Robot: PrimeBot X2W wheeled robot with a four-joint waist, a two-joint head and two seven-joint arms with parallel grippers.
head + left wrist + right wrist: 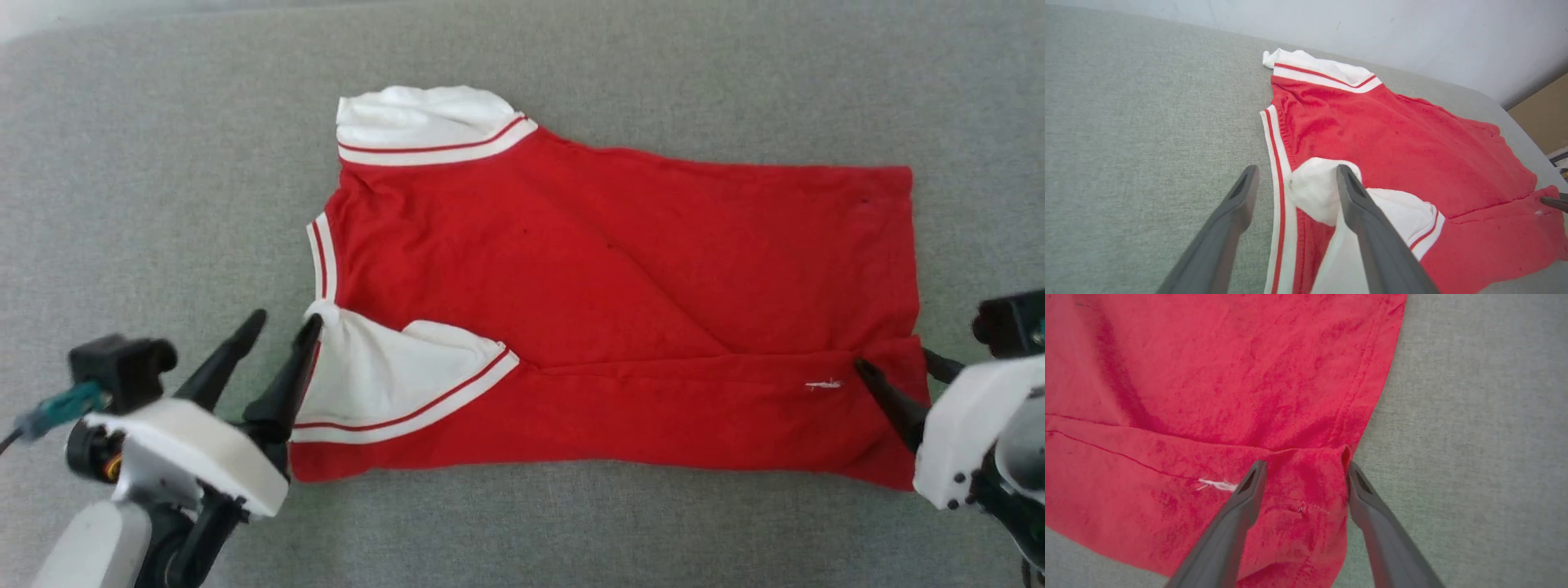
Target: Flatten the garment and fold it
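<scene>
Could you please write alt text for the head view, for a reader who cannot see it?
A red garment with white sleeves lies plain side up on a grey fabric surface, its near long edge folded over. The left gripper stands open at the near sleeve, and the right gripper open astride the near corner of the hem.

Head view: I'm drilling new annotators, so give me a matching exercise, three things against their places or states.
1 red short-sleeved fabric garment
2 left end effector, two dark fingers
3 right end effector, two dark fingers

A open, at the red hem edge
B lying on the grey fabric surface
C open, at the folded-in white sleeve

Pairs: 1-B, 2-C, 3-A
</scene>
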